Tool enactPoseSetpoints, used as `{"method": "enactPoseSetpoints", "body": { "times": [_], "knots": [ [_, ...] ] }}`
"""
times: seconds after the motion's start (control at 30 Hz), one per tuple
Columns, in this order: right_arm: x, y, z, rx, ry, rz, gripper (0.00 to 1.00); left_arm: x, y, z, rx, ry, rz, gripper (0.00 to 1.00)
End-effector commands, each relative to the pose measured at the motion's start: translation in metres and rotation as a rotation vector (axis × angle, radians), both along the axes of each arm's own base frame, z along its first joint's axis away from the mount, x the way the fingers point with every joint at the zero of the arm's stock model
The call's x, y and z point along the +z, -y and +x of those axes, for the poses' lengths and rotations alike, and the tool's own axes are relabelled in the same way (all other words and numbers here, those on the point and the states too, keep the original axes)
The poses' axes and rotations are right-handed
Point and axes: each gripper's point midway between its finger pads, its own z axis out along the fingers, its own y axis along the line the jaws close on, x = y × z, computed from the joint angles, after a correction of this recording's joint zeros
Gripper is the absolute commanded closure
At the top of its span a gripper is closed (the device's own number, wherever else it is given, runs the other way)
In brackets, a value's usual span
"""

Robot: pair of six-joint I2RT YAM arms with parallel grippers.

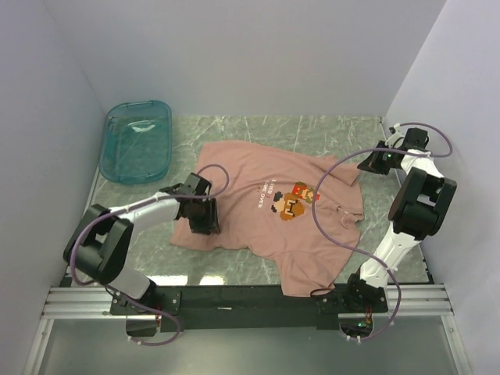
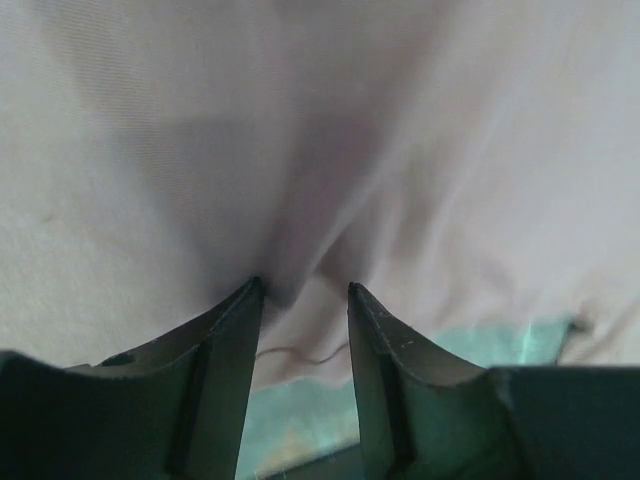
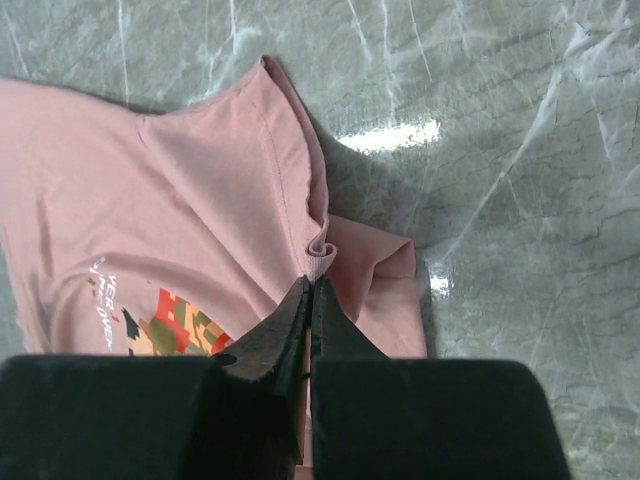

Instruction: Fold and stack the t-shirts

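Left gripper (image 1: 206,226), jaws half-spread astride a cloth ridge at the t-shirt (image 1: 242,183)'s lower-left edge, is nearer; the shirt runs rightward across mid-frame toward the right gripper (image 1: 366,165), pressed together, holding the hem.

- In your left wrist view, the dusty-pink cotton t-shirt (image 2: 320,130) is a soft blur that runs off the top and both side edges, so you cannot tell which part of it you are seeing.
- The fold at the left gripper (image 2: 303,288) is not pinched.
- From above, that gripper's body covers its own fingertips.
- The right gripper (image 3: 308,292) hides part of the red-brown pixel-art chest print (image 3: 185,325). Its closed tips have the curled hem caught between them.
- The small white text (image 1: 262,193) is only partly readable.
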Motion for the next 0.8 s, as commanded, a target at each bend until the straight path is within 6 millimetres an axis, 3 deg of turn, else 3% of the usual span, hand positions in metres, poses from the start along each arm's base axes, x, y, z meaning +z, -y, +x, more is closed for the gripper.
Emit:
{"method": "enactPoseSetpoints", "body": {
  "times": [0.0, 0.1, 0.17, 0.27, 0.3, 0.33, 0.37, 0.43, 0.47, 0.53, 0.6, 0.63, 0.7, 0.77],
  "knots": [
    [0.035, 0.004, 0.002, 0.019, 0.102, -0.030, 1.00, -0.011, -0.004, -0.077, -0.012, -0.239, 0.001, 0.53],
    [0.036, 0.004, -0.001, 0.025, 0.104, -0.024, 1.00, -0.002, 0.006, -0.108, -0.049, -0.277, -0.042, 0.53],
    [0.035, 0.003, -0.004, 0.032, 0.103, -0.021, 1.00, 0.009, 0.014, -0.116, -0.075, -0.270, -0.080, 0.53],
    [0.038, 0.000, -0.007, 0.041, 0.104, -0.014, 1.00, 0.030, 0.011, -0.100, -0.046, -0.169, -0.070, 0.51],
    [0.038, -0.001, -0.008, 0.042, 0.102, -0.012, 1.00, 0.050, 0.015, -0.080, -0.028, -0.081, -0.071, 0.50],
    [0.040, -0.001, -0.008, 0.062, 0.119, -0.032, 1.00, 0.066, 0.010, -0.069, -0.008, -0.016, -0.057, 0.48],
    [0.040, -0.001, -0.009, 0.067, 0.122, -0.030, 1.00, 0.078, -0.001, -0.046, 0.042, 0.086, -0.014, 0.45],
    [0.041, -0.003, -0.010, 0.072, 0.123, -0.021, 1.00, 0.125, -0.002, -0.004, 0.068, 0.276, -0.058, 0.34],
    [0.041, -0.003, -0.010, 0.074, 0.123, -0.018, 1.00, 0.138, -0.019, 0.020, 0.134, 0.336, -0.066, 0.30],
    [0.039, -0.005, -0.009, 0.081, 0.119, -0.006, 1.00, 0.158, -0.032, 0.057, 0.137, 0.439, -0.104, 0.24],
    [0.039, -0.006, -0.010, 0.085, 0.117, -0.001, 1.00, 0.179, -0.051, 0.102, 0.178, 0.522, -0.152, 0.23],
    [0.037, -0.006, -0.010, 0.085, 0.114, 0.004, 1.00, 0.159, -0.055, 0.120, 0.187, 0.464, -0.134, 0.24],
    [0.035, -0.007, -0.010, 0.090, 0.110, 0.007, 1.00, 0.146, -0.059, 0.157, 0.192, 0.439, -0.128, 0.26],
    [0.035, -0.008, -0.010, 0.093, 0.108, 0.012, 1.00, 0.137, -0.061, 0.180, 0.198, 0.428, -0.123, 0.30]
  ]
}}
